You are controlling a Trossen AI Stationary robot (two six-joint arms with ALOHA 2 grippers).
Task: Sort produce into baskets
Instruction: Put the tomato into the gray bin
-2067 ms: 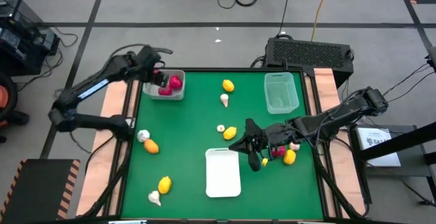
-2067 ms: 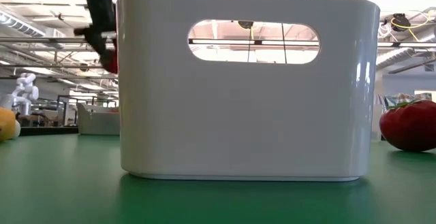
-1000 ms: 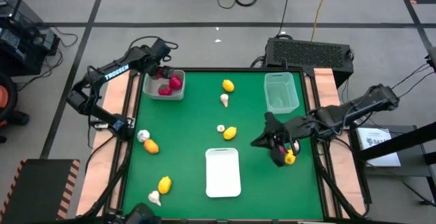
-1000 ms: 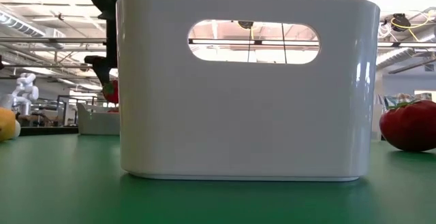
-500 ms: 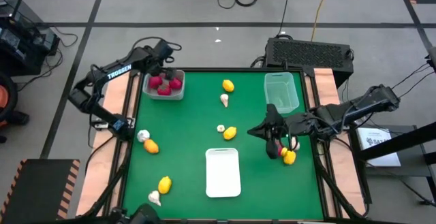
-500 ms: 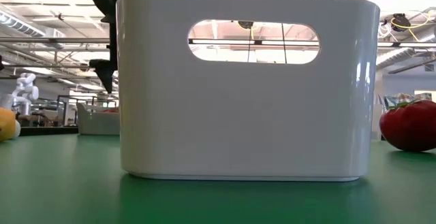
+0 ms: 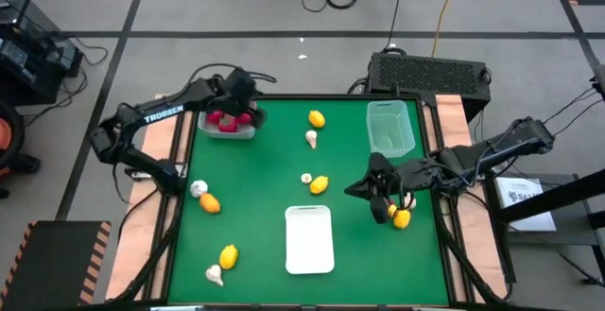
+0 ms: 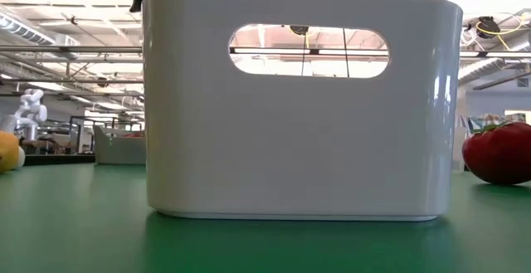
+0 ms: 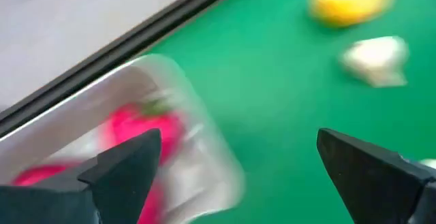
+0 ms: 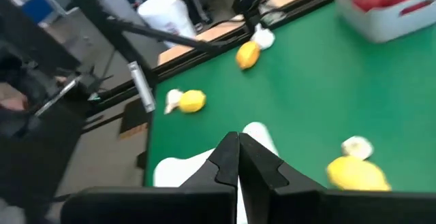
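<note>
So there's a green surface (image 7: 274, 188) with three tubs on it. The grey tub (image 7: 227, 127) sits at the far left corner, long axis running left-right, with red pieces (image 7: 225, 119) in it; I count at least two, maybe three, can't say for sure. The green tub (image 7: 389, 128) is at the far right, long axis pointing near to far, and I can't make out anything in it. A white tub (image 7: 309, 239) stands near the front middle, long axis also near to far, and it fills most of the low view.

Loose stuff from above: five yellow/orange lemons, one far middle (image 7: 317, 118), one mid-surface (image 7: 319, 185), an orange one at the left edge (image 7: 210, 203), one front left (image 7: 228, 255), and one by the right arm (image 7: 402, 218). Five garlic bulbs: one just below the far lemon (image 7: 310, 139), a tiny one mid-surface (image 7: 306, 178), one beside the orange lemon (image 7: 198, 188), one front left (image 7: 215, 274), one by the right arm. The low view also shows a red piece (image 8: 498, 151) at the right.

Left hand (image 7: 248, 112) hangs over the grey tub's right end, fingers spread wide, holding nothing. Right hand (image 7: 364, 189) hovers right of the mid lemon, fingers pinched together with nothing between them.
</note>
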